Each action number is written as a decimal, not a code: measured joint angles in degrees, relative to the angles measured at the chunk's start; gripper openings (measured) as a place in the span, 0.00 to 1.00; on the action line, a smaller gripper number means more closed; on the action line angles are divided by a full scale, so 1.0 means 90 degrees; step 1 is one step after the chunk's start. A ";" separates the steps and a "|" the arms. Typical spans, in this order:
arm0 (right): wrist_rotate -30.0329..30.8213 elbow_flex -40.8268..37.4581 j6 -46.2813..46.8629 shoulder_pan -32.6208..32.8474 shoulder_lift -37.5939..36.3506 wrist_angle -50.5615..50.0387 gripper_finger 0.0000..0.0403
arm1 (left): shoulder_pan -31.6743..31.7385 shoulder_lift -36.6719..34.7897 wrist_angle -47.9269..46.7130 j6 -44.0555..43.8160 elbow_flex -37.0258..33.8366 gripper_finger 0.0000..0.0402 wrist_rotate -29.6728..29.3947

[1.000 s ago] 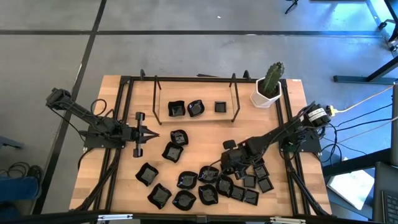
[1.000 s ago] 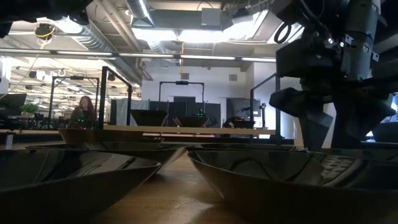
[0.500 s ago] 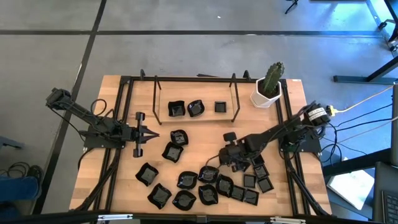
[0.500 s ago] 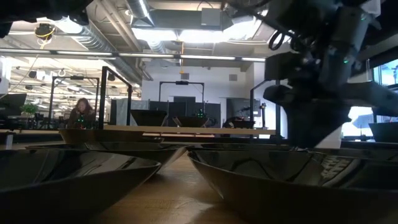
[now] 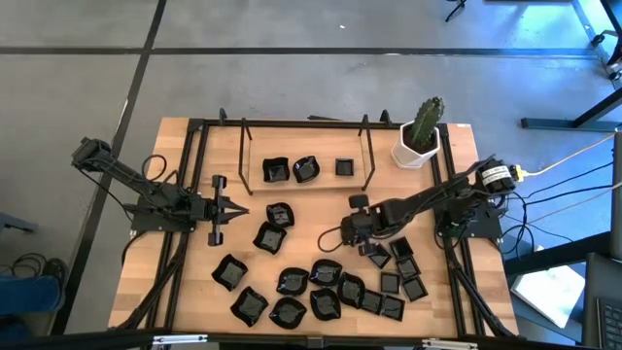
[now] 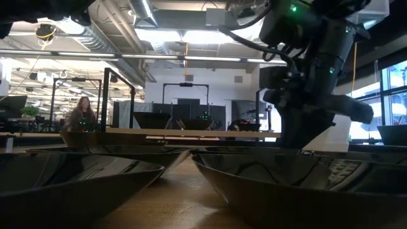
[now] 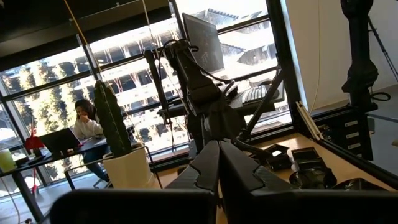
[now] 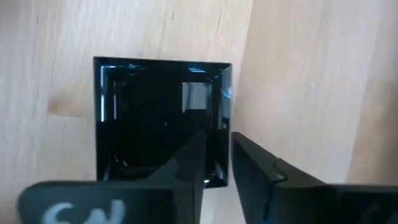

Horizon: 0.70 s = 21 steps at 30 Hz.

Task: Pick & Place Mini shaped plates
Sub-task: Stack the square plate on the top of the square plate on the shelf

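Many glossy black mini shaped plates lie on the wooden table. Several are clustered near its front edge (image 5: 321, 292), and three sit in the far black frame (image 5: 304, 169). My right gripper (image 5: 337, 235) hangs over the middle of the table, pointing steeply down. It is shut on one square mini plate (image 8: 161, 118), which fills the right wrist view above bare wood. My left gripper (image 5: 240, 210) rests shut at the table's left, level, touching nothing. Its joined fingers (image 7: 217, 168) show in the left wrist view. My right gripper pinches one side wall of the square plate (image 8: 225, 155). One finger (image 8: 186, 162) is inside the dish and the other (image 8: 261, 177) is outside. The fingers come steeply from above. The plate's hollow faces up; I cannot tell whether it is clear of the table.
A white pot with a green cactus (image 5: 420, 136) stands at the far right corner. Black frame rails (image 5: 199, 175) run along the table's sides and two upright bars stand at the back. Small square plates (image 5: 398, 272) lie just right of my right gripper. Bare wood (image 5: 311, 219) lies around it.
My right gripper has shut on the square plate beside the pile. It has then gone toward the table's left and far edges, turning a little and taking the plate with it. The other plates lie as before.
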 joint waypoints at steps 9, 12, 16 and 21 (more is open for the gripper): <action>0.0131 0.0339 -0.0108 -0.0005 -0.0177 -0.0387 0.34 | 0.0000 0.0000 0.0000 0.0000 0.0000 0.01 0.0000; -0.0154 0.0690 -0.0046 0.0037 -0.0182 -0.0733 0.35 | 0.0000 0.0000 -0.0002 0.0000 0.0000 0.01 0.0000; -0.0602 0.1071 0.0181 0.0239 -0.0194 -0.1001 0.35 | -0.0002 0.0002 -0.0022 0.0000 0.0000 0.01 0.0000; -0.0799 0.1132 0.0217 0.0589 -0.0194 -0.1148 0.35 | -0.0001 0.0001 -0.0053 0.0000 0.0000 0.02 0.0000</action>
